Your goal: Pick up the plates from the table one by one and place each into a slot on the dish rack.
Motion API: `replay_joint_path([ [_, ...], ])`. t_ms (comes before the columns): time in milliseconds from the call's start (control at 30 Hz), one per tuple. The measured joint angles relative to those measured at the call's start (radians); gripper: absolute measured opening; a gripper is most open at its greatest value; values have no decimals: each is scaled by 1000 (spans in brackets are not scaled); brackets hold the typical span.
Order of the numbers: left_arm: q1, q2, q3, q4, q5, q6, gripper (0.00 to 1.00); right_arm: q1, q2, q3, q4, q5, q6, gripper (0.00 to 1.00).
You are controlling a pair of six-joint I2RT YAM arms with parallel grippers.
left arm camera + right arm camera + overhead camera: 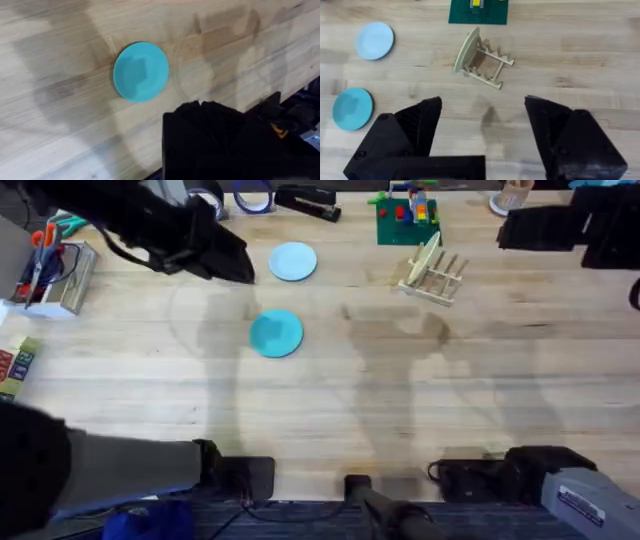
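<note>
Round flat teal plate (pixel 276 334) and pale-blue plate (pixel 293 261) on grained plank table (pixel 400 400), slotted wooden dish rack (pixel 432 272), right jaws released, left jaws closed.

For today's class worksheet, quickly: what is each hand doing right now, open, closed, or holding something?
Left hand: closed.
Right hand: open, holding nothing.

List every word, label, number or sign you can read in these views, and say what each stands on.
None can be read.
White label on the grey unit at the right arm's base: dark print, too small and blurred.
Colourful box at the table's left edge: printed marks, too blurred.
Teal plate, pale blue plate and dish rack: no text.
</note>
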Motion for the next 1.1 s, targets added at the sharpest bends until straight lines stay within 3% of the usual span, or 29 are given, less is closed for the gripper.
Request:
replay_joint_path([
  [433,2,175,-20,29,22,76,42,0,0,0,0,0,8,995],
  [1100,84,176,-182,117,22,113,42,0,0,0,0,0,19,993],
])
